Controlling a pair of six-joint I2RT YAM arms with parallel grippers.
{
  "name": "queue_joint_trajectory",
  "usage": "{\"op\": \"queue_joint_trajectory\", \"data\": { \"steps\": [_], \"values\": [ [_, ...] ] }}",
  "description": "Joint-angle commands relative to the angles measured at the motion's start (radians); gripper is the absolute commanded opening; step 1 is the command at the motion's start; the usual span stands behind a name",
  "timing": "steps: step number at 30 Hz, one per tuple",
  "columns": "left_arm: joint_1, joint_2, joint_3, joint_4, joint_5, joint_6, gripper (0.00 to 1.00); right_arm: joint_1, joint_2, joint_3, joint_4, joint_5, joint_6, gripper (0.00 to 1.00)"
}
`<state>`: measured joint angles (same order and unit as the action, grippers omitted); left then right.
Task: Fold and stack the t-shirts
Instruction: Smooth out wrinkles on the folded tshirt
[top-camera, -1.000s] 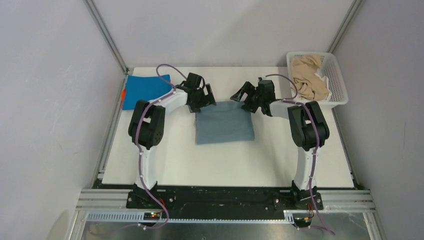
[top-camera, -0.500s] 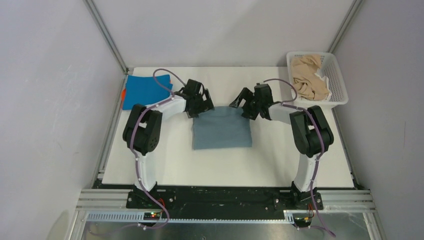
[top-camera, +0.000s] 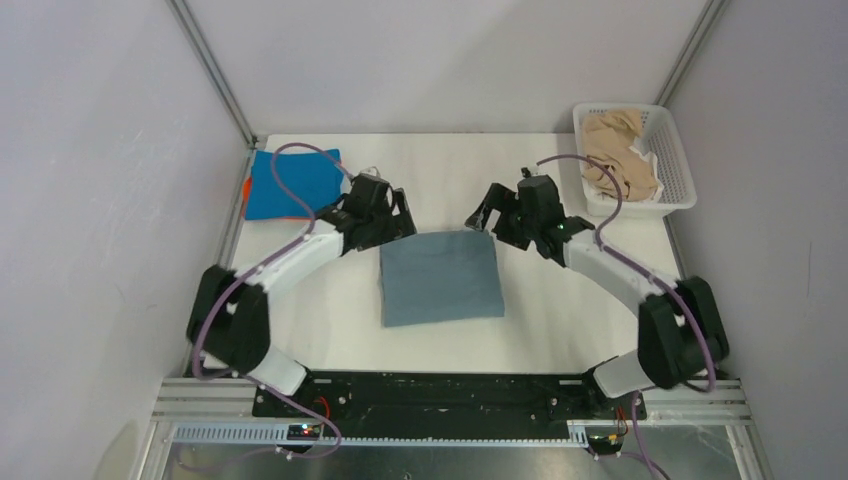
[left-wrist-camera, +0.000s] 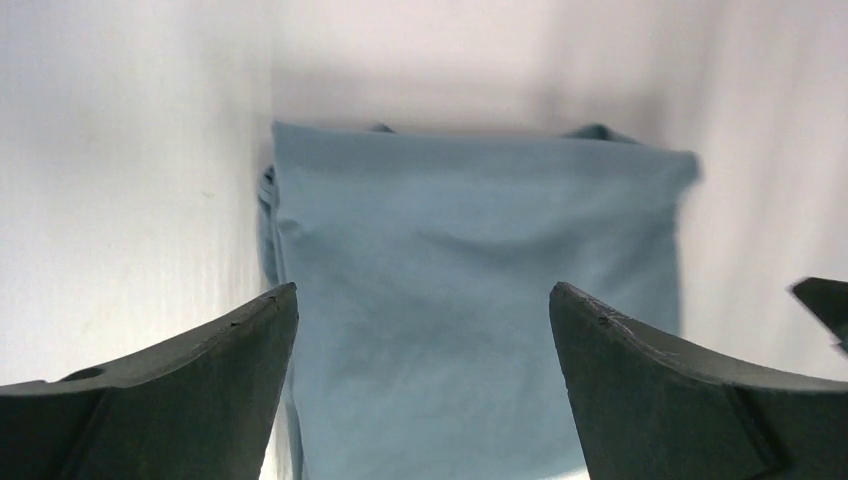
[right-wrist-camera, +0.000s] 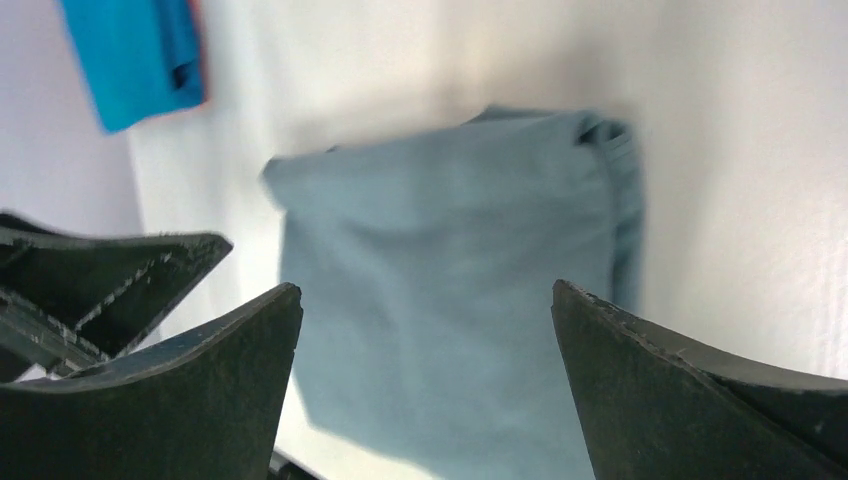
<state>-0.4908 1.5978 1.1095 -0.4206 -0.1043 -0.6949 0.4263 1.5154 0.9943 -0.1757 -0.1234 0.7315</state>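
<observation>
The grey-blue t-shirt (top-camera: 440, 278) lies folded into a flat square in the middle of the table; it also shows in the left wrist view (left-wrist-camera: 470, 270) and the right wrist view (right-wrist-camera: 450, 290). My left gripper (top-camera: 398, 222) is open and empty just above its far left corner. My right gripper (top-camera: 483, 217) is open and empty just above its far right corner. A folded bright blue t-shirt (top-camera: 290, 184) lies at the far left on top of an orange one (top-camera: 246, 190), of which only an edge shows. Beige t-shirts (top-camera: 618, 152) lie crumpled in the basket.
The white lattice basket (top-camera: 672, 150) stands at the far right corner of the white table (top-camera: 560, 320). Grey walls and metal frame posts close in the back and both sides.
Both grippers have risen from the grey-blue shirt's far edge and still stand open. Both arms have spread out wider and the shirt has shifted a little nearer.
</observation>
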Motion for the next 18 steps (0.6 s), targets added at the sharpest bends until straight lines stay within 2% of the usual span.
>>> {"op": "queue_joint_trajectory", "data": {
  "steps": [1, 5, 9, 14, 18],
  "values": [
    [-0.061, -0.188, -0.072, 0.009, 0.011, 0.011, 1.00, 0.089, -0.162, -0.090, 0.009, -0.031, -0.024, 0.99],
    [-0.151, -0.256, -0.193, 0.088, 0.073, -0.027, 1.00, 0.158, -0.213, -0.248, 0.147, -0.114, 0.046, 1.00],
    [-0.227, -0.301, -0.402, 0.226, 0.091, -0.100, 1.00, 0.171, -0.197, -0.383, 0.264, -0.142, 0.080, 0.99],
    [-0.231, -0.335, -0.625, 0.343, 0.091, -0.143, 1.00, 0.149, -0.157, -0.514, 0.298, -0.115, 0.093, 0.99],
    [-0.230, -0.340, -0.677, 0.351, 0.052, -0.150, 1.00, 0.126, -0.181, -0.559, 0.302, -0.114, 0.099, 1.00]
  ]
}}
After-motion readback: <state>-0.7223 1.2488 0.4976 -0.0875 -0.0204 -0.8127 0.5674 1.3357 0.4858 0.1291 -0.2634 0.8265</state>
